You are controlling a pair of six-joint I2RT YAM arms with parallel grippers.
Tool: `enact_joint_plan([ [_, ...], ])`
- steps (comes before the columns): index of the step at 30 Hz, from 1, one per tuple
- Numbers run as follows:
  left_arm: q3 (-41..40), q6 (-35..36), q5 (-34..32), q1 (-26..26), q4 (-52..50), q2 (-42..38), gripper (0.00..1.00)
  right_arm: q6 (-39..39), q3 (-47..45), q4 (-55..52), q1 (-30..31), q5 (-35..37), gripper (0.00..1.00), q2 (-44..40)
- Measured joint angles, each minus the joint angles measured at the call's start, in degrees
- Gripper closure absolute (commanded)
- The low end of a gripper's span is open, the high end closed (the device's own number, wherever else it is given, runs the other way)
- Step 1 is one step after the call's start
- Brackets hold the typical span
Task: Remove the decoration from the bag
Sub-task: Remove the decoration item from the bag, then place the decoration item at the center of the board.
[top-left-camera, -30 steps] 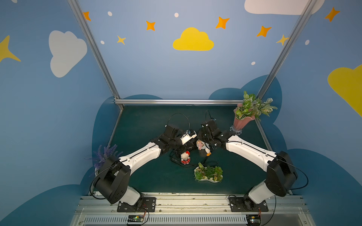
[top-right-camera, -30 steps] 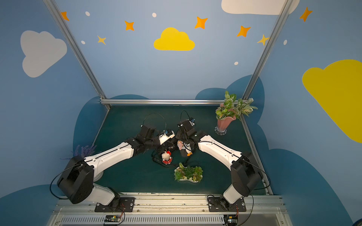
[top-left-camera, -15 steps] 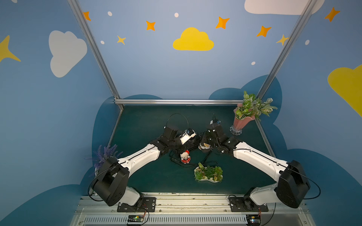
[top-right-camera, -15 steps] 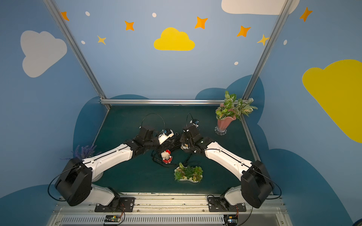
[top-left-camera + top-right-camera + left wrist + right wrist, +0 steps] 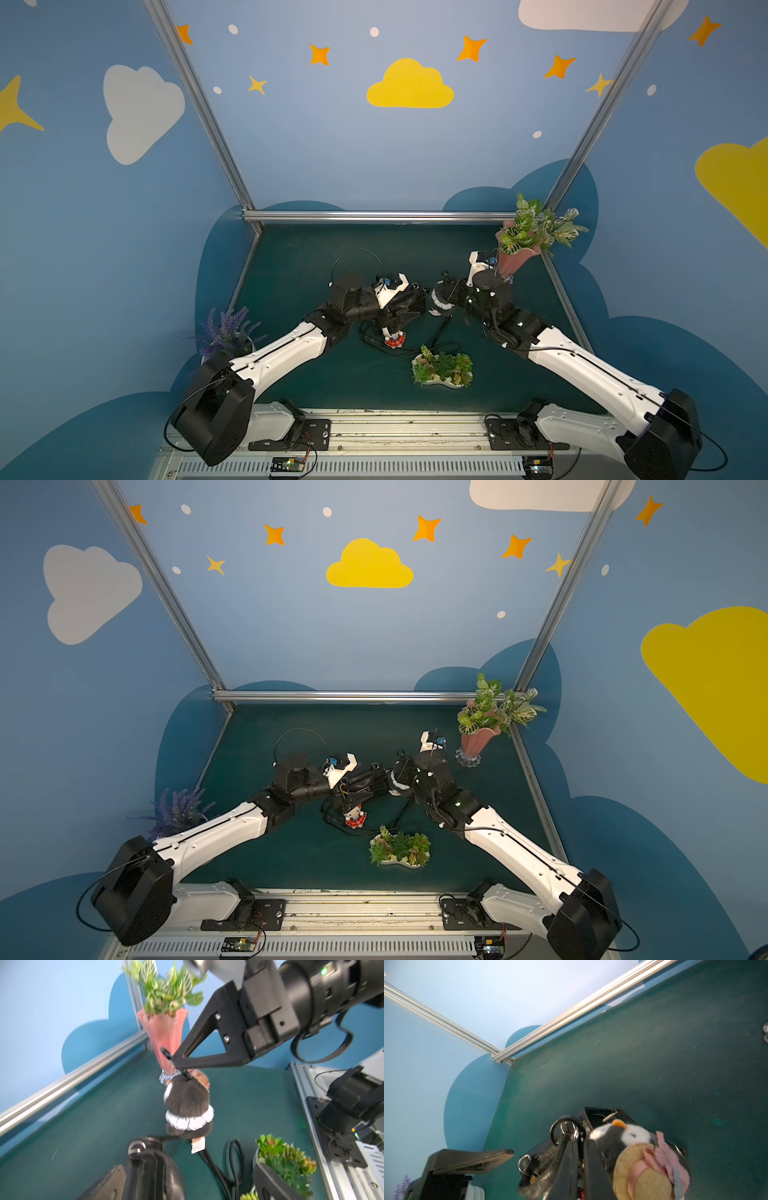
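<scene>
The bag (image 5: 542, 1160) is glossy black, with shiny metal rings (image 5: 135, 1145). The penguin (image 5: 187, 1097) is fuzzy plush; its hat (image 5: 648, 1180) looks woven straw with pink cloth. The table (image 5: 654, 1064) is matt green. The rail (image 5: 374, 216) is brushed metal.

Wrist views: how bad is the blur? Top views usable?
Left wrist view: pink vase and penguin plush smeared, right hand crisper. Right wrist view: straw hat and bag soft, close to lens. Both top views: sharp, frame posts splayed by wide angle, table dim.
</scene>
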Motion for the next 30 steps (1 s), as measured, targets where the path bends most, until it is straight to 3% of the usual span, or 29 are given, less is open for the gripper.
enact_joint_plan([
  [6, 1.86, -1.64, 0.52, -3.65, 7.52, 5.31, 0.00, 3.69, -0.70, 4.09, -0.04, -3.74, 1.00, -1.64],
  [19, 7.96, -6.88, 3.02, -3.76, 13.05, 13.55, 0.01, 6.84, -0.70, 8.74, -0.04, -13.86, 1.00, -1.62],
  [21, 8.07, -7.82, 3.52, -3.76, 13.40, 14.43, 0.07, 7.10, -0.70, 9.51, -0.04, -15.04, 1.00, -1.51],
  [24, 8.09, -9.09, 4.13, -3.76, 13.42, 15.19, 0.31, 7.15, -0.70, 10.14, -0.04, -16.02, 1.00, -1.29],
  [26, 8.11, -9.40, 4.31, -3.74, 13.49, 15.26, 0.42, 7.10, -0.70, 10.10, -0.04, -16.17, 0.96, -1.11],
  [30, 8.11, -9.75, 4.33, -3.76, 13.77, 15.23, 0.50, 6.43, -0.70, 9.94, -0.04, -15.80, 0.72, -1.07],
])
